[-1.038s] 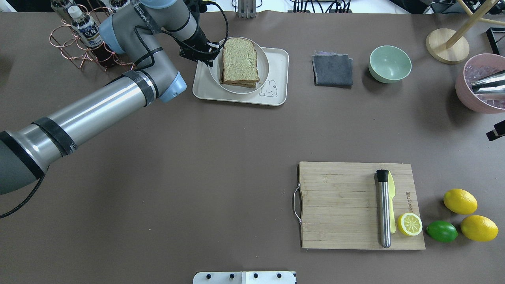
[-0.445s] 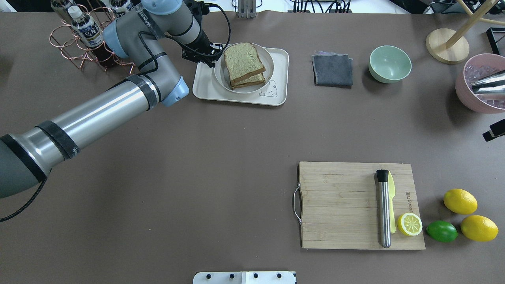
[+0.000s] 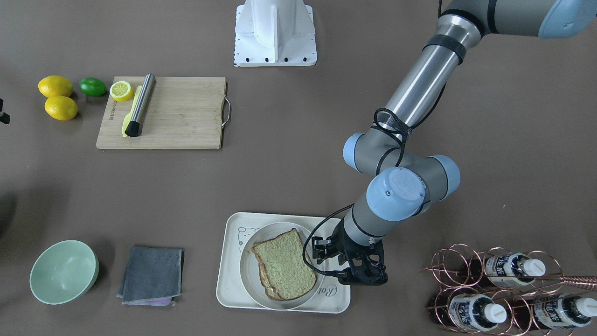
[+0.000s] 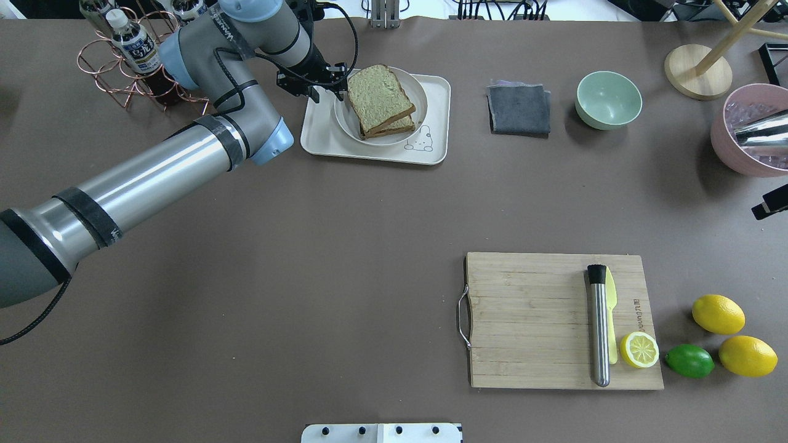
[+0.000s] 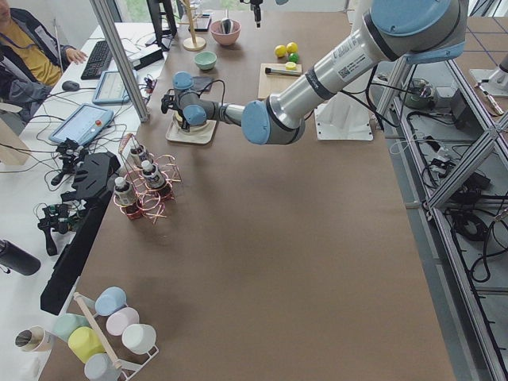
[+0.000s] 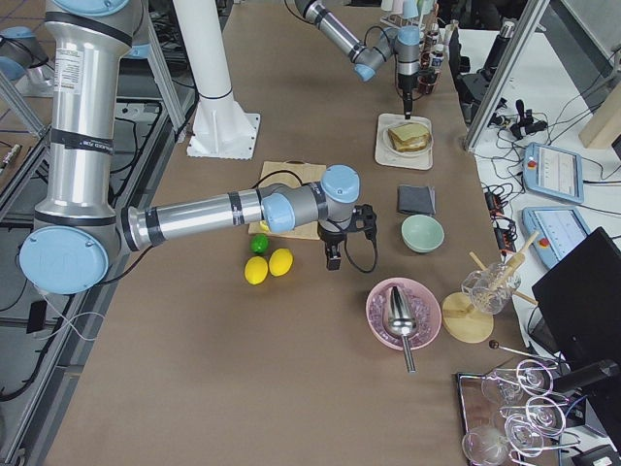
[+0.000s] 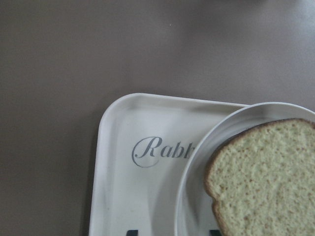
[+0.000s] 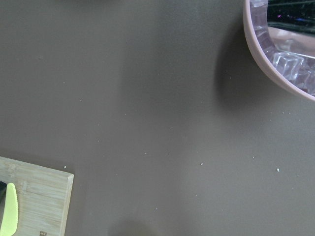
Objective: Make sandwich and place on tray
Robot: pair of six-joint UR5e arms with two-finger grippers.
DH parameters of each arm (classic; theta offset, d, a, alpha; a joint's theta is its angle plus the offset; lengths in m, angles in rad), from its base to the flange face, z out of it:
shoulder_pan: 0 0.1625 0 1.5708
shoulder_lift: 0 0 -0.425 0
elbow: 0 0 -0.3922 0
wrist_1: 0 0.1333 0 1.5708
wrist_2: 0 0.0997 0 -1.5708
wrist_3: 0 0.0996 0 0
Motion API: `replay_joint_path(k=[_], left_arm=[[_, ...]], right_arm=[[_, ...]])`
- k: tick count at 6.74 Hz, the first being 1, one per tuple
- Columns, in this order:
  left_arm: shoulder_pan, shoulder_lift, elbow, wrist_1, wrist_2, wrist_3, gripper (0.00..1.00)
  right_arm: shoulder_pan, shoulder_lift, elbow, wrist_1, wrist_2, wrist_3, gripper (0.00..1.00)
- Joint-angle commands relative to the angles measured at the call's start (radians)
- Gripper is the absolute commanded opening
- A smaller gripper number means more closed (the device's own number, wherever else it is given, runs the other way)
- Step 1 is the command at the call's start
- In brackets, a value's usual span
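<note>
One brown worktop point(image 4: 295, 258) carries everything, and the left arm point(image 4: 141, 178) reaches across it toward 2 o'clock in the overhead view. There the cream tray point(image 4: 320, 138) lies with its long side running 9 to 3 o'clock. A round white plate point(image 4: 422, 92) sits on the tray, and the sandwich point(image 4: 377, 95) rests on the plate, its long axis running roughly 11 to 5 o'clock.

The left end effector point(image 4: 327, 91) stands at the plate's 9 o'clock rim, so the sandwich lies at 3 o'clock from it, just beside. In the wrist view its two fingertips point(image 7: 132, 232) show only as dark tips at the bottom edge, well apart, one on each side of the plate rim. It looks released, holding nothing.

The right end effector point(image 6: 333, 254) hangs over bare worktop far off toward 3 o'clock, and I cannot tell whether it is released or clenched.

The left arm is plainly the nearer. Any retreat should probably go up or toward 9 o'clock, away from the rim, so the plate is not nudged.
</note>
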Motion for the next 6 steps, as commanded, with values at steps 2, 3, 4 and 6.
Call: replay_joint_path(k=[2, 3, 4, 6], left_arm=[[-0.064, 0.215, -0.418, 0.336, -0.072, 0.065, 0.59], [-0.096, 0.287, -0.581, 0.513, -0.144, 0.119, 0.59], [-0.148, 0.366, -0.722, 0.657, -0.149, 0.251, 0.59], [-0.262, 0.505, -1.015, 1.08, -0.107, 0.64, 0.6]], right_arm=[[0.0, 0.021, -0.014, -0.001, -0.002, 0.002, 1.0], [0.0, 0.029, -0.014, -0.001, -0.002, 0.002, 1.0], [0.001, 0.029, -0.013, -0.013, -0.002, 0.002, 1.0], [0.011, 0.021, -0.002, -0.016, -0.006, 0.001, 1.0]])
